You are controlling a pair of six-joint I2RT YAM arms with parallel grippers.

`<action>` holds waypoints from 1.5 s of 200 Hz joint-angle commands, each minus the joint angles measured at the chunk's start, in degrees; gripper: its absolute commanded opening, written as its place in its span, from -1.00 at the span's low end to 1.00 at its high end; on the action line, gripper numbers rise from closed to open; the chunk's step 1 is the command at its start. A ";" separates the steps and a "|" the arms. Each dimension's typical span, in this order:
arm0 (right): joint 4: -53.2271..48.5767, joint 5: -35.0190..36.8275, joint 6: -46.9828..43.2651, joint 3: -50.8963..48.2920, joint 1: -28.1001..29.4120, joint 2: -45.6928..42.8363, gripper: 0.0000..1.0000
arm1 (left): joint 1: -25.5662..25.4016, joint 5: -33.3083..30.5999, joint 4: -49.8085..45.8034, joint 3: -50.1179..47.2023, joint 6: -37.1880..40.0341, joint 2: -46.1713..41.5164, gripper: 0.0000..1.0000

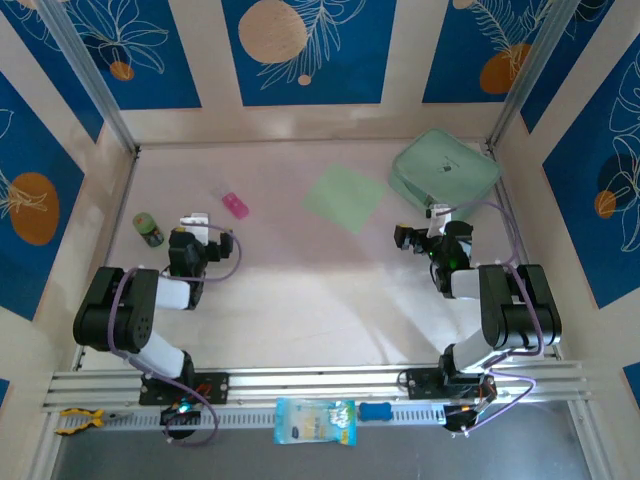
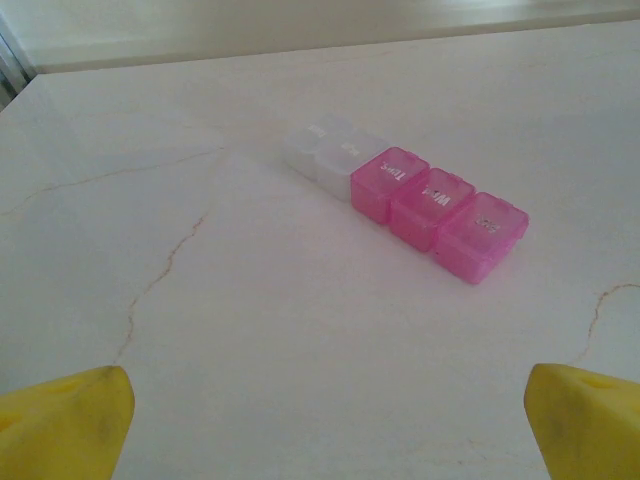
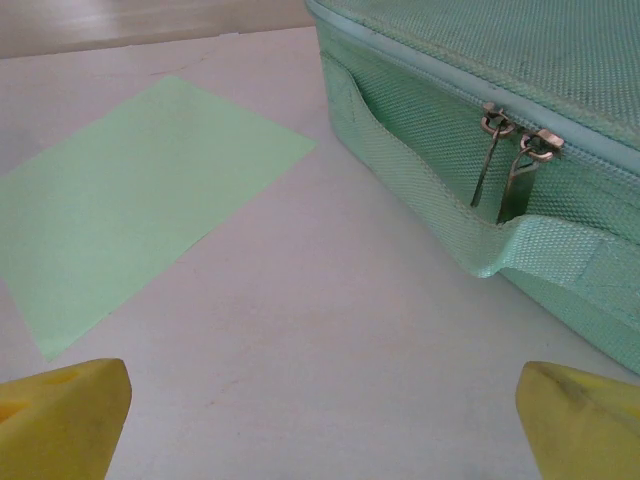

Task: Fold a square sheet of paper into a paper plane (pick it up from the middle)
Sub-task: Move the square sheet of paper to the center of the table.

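The square sheet of paper [image 1: 345, 198] lies flat and unfolded on the table at the back centre, pale green. In the right wrist view the sheet [image 3: 140, 200] is ahead and to the left. The paper plane is not folded yet. My right gripper [image 1: 422, 225] rests low near the table, right of the sheet and just in front of the mint case. It is open [image 3: 320, 425], its yellow fingertips [image 3: 60, 420] wide apart over bare table. My left gripper [image 1: 197, 222] is at the left, also open [image 2: 325, 430] with nothing between its fingers.
A mint-green zip case [image 1: 445, 168] stands at the back right, close to my right gripper; its zip pulls [image 3: 510, 160] face me. A pink and clear pill box [image 2: 410, 200] lies ahead of my left gripper. A small dark bottle [image 1: 148, 228] stands at the left.
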 commanded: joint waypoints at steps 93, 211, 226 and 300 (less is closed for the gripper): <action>-0.11 -0.66 -0.03 1.51 -0.29 -0.09 0.98 | 0.42 1.37 0.63 0.86 1.08 0.00 0.99; -0.30 -0.96 0.15 1.76 -0.54 0.01 0.98 | 0.43 1.37 0.46 0.92 1.09 0.00 0.99; -0.33 -1.09 0.24 1.74 -0.63 0.01 0.98 | 0.45 1.37 0.41 0.97 1.09 0.00 0.99; -0.88 -1.09 -2.17 0.78 1.13 -2.67 0.98 | 0.41 -1.29 4.75 -3.88 0.13 -5.34 0.99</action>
